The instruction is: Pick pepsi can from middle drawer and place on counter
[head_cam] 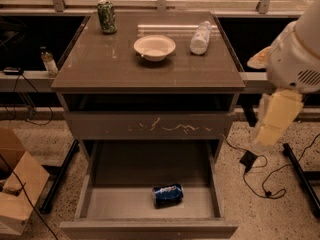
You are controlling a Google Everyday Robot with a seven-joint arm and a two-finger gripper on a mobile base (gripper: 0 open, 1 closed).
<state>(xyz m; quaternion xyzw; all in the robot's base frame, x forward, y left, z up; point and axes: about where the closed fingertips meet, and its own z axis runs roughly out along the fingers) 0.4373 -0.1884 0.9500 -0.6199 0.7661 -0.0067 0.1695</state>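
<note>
The pepsi can (pixel 168 194) is blue and lies on its side on the floor of the open middle drawer (pixel 125 204), near the drawer's front, a little right of centre. The counter (pixel 100 66) is the grey-brown top of the cabinet above it. My gripper (pixel 275 121) hangs from the white arm (pixel 297 54) to the right of the cabinet, at about the height of the scratched drawer front. It is well apart from the can and above it.
On the counter stand a green patterned can (pixel 106 16) at the back left, a white bowl (pixel 154 47) in the middle and a clear plastic bottle (pixel 200 37) lying at the back right. A scratched drawer front (pixel 150 125) is closed above the open drawer. Cardboard boxes (pixel 17 194) stand on the floor at left, cables (pixel 260 176) at right.
</note>
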